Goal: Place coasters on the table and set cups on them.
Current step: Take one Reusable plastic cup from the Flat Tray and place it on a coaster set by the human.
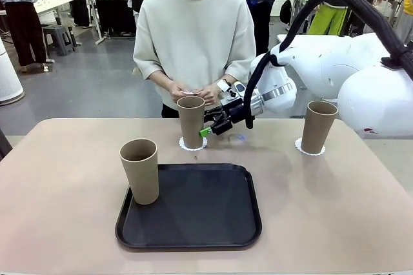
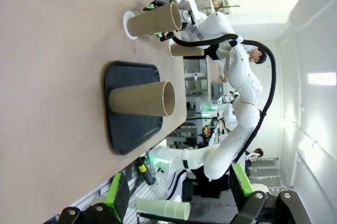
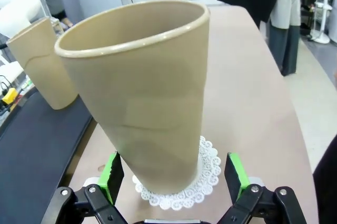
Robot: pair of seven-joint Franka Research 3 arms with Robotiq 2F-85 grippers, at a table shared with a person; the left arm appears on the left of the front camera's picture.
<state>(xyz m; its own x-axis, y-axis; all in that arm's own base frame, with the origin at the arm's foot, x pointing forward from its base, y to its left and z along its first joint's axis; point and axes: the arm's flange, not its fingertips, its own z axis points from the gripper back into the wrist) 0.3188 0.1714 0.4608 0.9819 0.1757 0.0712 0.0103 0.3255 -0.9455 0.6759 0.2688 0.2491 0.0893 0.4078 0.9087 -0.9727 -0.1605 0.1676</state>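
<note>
Right gripper [image 1: 207, 128] hangs with its fingers spread, just beside the middle cup [image 1: 191, 122], which stands upright on a coaster [image 1: 183, 145] on the table [image 1: 335, 210]. Another cup [image 1: 318, 126] stands on a second coaster [image 1: 299, 146]. The third cup [image 1: 140, 170] stands on the black tray [image 1: 193, 213]. The left gripper [image 2: 179, 190] is also spread.

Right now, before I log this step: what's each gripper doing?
Left gripper: open, empty.
Right gripper: open, fingers either side of the middle cup on its coaster.

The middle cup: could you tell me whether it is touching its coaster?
Touching: in the right wrist view the middle cup stands on the coaster.
</note>
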